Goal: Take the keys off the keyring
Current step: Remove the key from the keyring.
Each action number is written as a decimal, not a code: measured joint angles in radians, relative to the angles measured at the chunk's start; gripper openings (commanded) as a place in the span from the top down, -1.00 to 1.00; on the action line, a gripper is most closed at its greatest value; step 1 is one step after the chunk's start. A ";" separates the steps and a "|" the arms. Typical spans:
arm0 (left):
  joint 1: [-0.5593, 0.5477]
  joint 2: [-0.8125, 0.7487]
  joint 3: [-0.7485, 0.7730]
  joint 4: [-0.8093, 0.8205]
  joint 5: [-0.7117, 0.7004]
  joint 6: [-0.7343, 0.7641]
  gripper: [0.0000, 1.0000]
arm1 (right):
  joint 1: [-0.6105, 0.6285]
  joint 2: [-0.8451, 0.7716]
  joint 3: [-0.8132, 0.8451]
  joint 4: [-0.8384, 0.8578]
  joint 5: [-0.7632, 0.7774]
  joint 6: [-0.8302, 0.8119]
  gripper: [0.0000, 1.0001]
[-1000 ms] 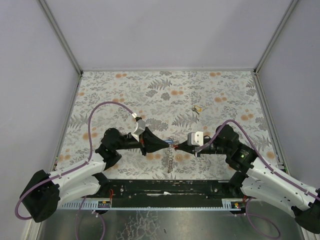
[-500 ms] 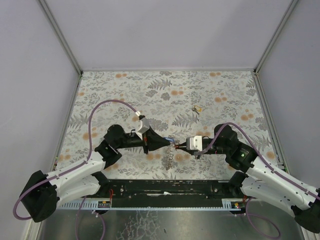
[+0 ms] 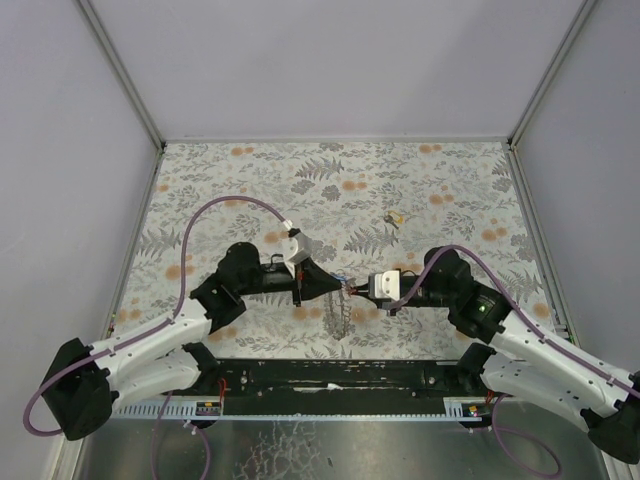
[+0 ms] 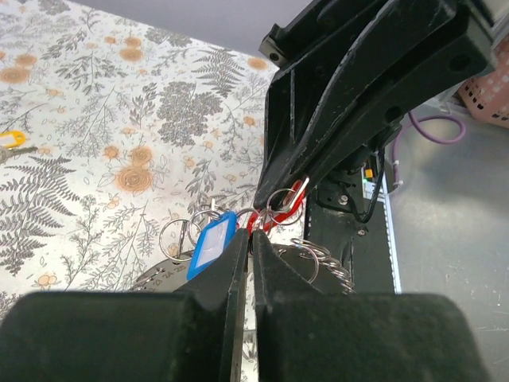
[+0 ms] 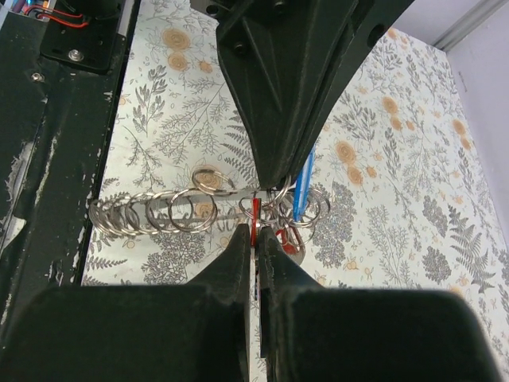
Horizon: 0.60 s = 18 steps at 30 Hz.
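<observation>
The left claw (image 3: 333,284) and the right claw (image 3: 362,291) meet tip to tip above the near part of the floral table cover (image 3: 250,180), with the bunch caught between them. Both claws have their fingers pressed together, with only a thin seam showing between them.

The keyring (image 5: 171,211) shows as a string of linked silver rings. From the right wrist view it trails away to the left of the right claw's tips. From above it runs from the meeting point of the claws toward the arm bases. The left claw nips the bunch where the rings gather, but exactly which ring it pinches cannot be made out.

Of the keys, the red one (image 5: 255,211) runs straight into the seam of the right claw's fingers and is clamped there, directly in front of its tips. The blue key (image 4: 211,245) hangs just to the left of the left claw's fingertips, touching the rings; seen from the right claw, it sits just to the right of the tips and is tilted.

A loose key with a yellow tag (image 3: 396,218) lies flat on the cover, beyond the right claw and well apart from the bunch.
</observation>
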 measured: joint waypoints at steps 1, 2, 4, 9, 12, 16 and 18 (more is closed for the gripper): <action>-0.005 0.006 0.008 -0.022 -0.005 0.011 1.00 | 0.000 0.002 0.001 0.000 0.004 0.003 1.00; -0.010 0.013 0.014 -0.039 -0.013 0.022 1.00 | 0.000 0.003 0.001 -0.002 0.010 0.006 1.00; -0.018 0.018 0.027 -0.071 -0.027 0.042 1.00 | 0.000 0.010 0.001 -0.008 0.018 0.014 1.00; -0.029 0.017 0.031 -0.113 -0.064 0.077 1.00 | 0.000 0.028 0.002 -0.008 0.052 0.055 1.00; -0.035 0.015 0.033 -0.134 -0.079 0.090 1.00 | 0.000 0.039 0.006 -0.007 0.074 0.087 1.00; -0.037 0.016 0.036 -0.143 -0.088 0.101 1.00 | 0.000 0.053 0.019 -0.008 0.097 0.122 1.00; -0.037 0.016 0.038 -0.146 -0.089 0.103 1.00 | 0.000 0.058 0.025 -0.009 0.106 0.130 1.00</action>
